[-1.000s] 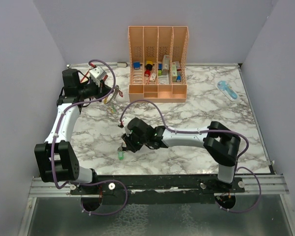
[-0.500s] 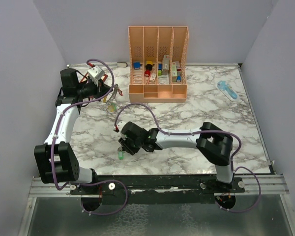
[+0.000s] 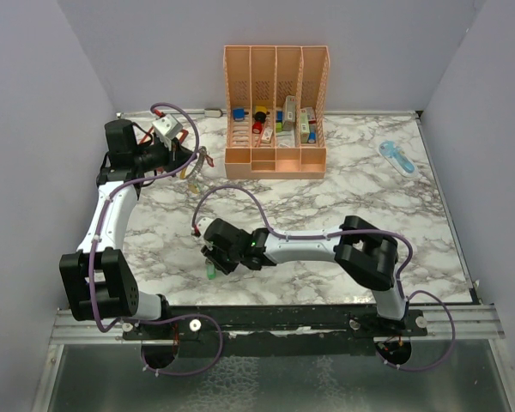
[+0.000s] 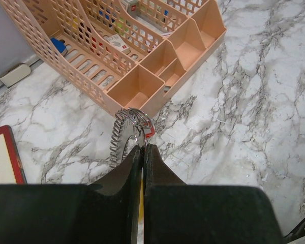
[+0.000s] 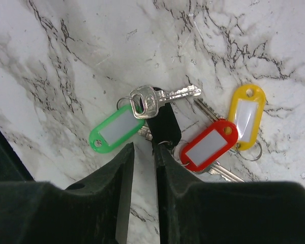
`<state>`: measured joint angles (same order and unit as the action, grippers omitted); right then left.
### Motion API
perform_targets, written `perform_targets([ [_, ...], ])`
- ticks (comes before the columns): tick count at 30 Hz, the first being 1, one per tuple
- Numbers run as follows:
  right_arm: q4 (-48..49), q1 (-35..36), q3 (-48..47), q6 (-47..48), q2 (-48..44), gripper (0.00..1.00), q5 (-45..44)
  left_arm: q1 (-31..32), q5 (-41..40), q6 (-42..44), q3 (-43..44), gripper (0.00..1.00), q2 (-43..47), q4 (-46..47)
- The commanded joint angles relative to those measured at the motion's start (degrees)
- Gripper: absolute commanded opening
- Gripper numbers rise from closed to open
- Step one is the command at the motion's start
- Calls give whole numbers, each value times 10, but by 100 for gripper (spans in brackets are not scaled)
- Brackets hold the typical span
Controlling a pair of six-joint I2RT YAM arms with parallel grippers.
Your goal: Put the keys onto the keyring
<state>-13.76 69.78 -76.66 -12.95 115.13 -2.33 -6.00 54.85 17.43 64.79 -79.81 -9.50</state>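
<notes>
Since the earlier frames the right arm has moved only slightly, lowering the right gripper (image 3: 213, 256) over the loose keys (image 5: 193, 127), while the left arm has barely shifted. The keys lie clustered on the marble table (image 5: 66, 51): a green-tagged key (image 5: 117, 129) with its silvery blade pointing right, a black tag (image 5: 163, 127) beneath it, and a red tag (image 5: 208, 145) and a yellow tag (image 5: 248, 116) touching just beside. The right gripper's fingers stand a narrow way apart at the green tag's edge, only marble showing between them, gripping nothing. The left gripper (image 4: 139, 150) is pressed together on the keyring (image 4: 137, 118), held up near the front corner of the peach organizer (image 4: 137, 86). For a clean pickup, I judge, the right fingers should straddle one tag only, likely the green one across its narrow width, descend square to the table and close slowly so the neighbours are not dragged along
</notes>
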Motion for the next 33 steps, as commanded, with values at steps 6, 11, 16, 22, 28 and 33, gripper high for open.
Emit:
perform_targets([
  [6, -20, 4, -12, -3, 7, 11, -51, -7, 24, -3, -1, 0, 18, 18],
  [11, -29, 4, -17, -1, 10, 21, -60, -8, 29, -4, -1, 0, 19, 18],
  [16, -32, 4, -19, 0, 13, 18, -64, -8, 32, -4, 0, 0, 19, 17],
  [22, -28, 4, -14, -1, 10, 1, -78, -8, 33, -4, -1, 0, 20, 16],
  [28, -3, 4, 12, 5, -24, 1, -97, -8, 35, -8, 0, 0, 19, 18],
  [33, 36, -5, 63, 22, -92, 1, -98, -9, 49, -24, -11, 0, 19, 37],
])
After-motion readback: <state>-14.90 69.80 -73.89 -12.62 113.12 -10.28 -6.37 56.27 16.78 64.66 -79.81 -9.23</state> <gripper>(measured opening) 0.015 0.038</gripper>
